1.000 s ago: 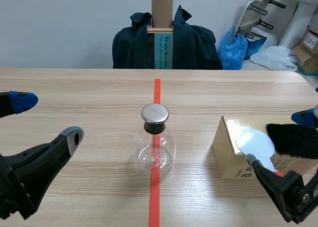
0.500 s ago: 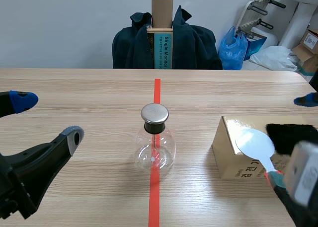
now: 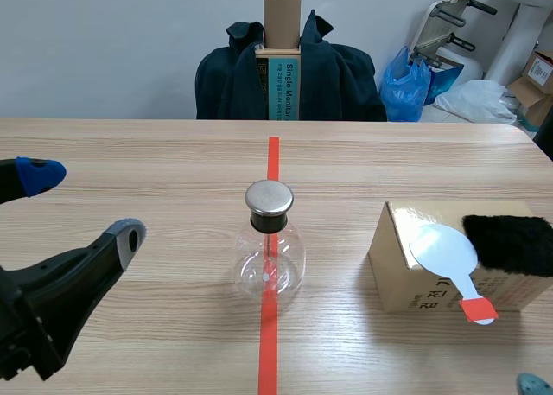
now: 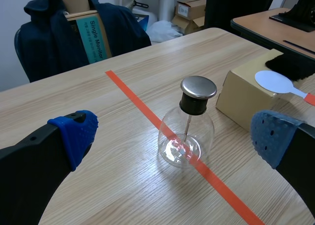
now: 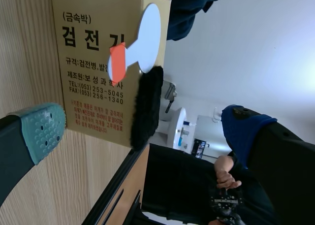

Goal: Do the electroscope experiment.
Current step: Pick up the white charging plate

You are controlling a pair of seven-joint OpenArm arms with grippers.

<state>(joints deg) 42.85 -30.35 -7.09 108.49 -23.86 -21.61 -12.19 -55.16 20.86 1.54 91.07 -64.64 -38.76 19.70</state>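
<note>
The electroscope, a clear glass flask (image 3: 270, 255) with a metal cap and a black stopper, stands on the red tape line at mid-table. It also shows ahead of my open left gripper (image 4: 173, 134). That left gripper (image 3: 82, 207) hovers well left of the flask, holding nothing. On a tan cardboard box (image 3: 406, 278) to the right lie a white paddle with a red handle (image 3: 445, 252) and a black fur pad (image 3: 511, 244). My right gripper (image 5: 142, 129) is open beside the box (image 5: 96, 62), paddle (image 5: 147, 30) and fur (image 5: 146, 107). Only one of its pads (image 3: 531, 384) shows in the scene view.
A chair draped with a dark jacket (image 3: 289, 75) stands behind the table's far edge, holding an upright box. Bags and cartons sit at the back right. A person's hand (image 5: 225, 178) shows beyond the table's right edge.
My right arm has pulled back from beside the box toward the near right corner and mostly left the scene view. The left arm, flask, paddle and fur have not moved.
</note>
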